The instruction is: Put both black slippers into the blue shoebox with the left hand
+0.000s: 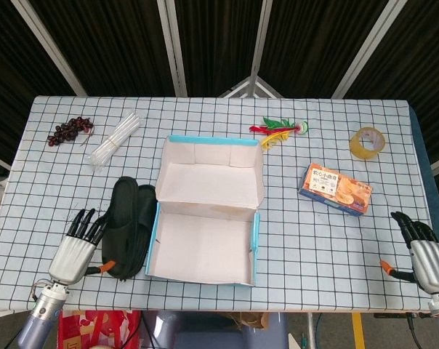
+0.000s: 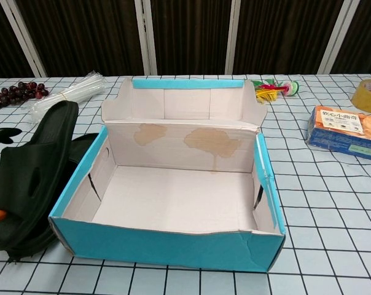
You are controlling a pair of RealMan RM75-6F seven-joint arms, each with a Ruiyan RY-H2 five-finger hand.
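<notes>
Both black slippers (image 1: 127, 226) are seen lying stacked on the counter (image 1: 314, 240), pressed right against the left wall of the blue shoebox (image 1: 205, 247) — the box is open, lid folded back, nothing inside yet. The left hand (image 1: 75, 247) is placed just beside the slippers' outer edge, fingers (image 1: 85, 222) spread apart and holding nothing; its orange thumb tip appears to be touching the sole edge, though contact cannot be confirmed. The right hand (image 1: 425, 254) is parked at the right edge of the counter, fingers loosely apart, nothing held.

The slippers would be judged light, rubbery and bendable — soft foam, not fragile, with a grippy matte surface. A hold across the strap band, or a pinch over both soles at mid-length, would be advised; a grip at the toe alone is likely to let them flop or separate.
</notes>
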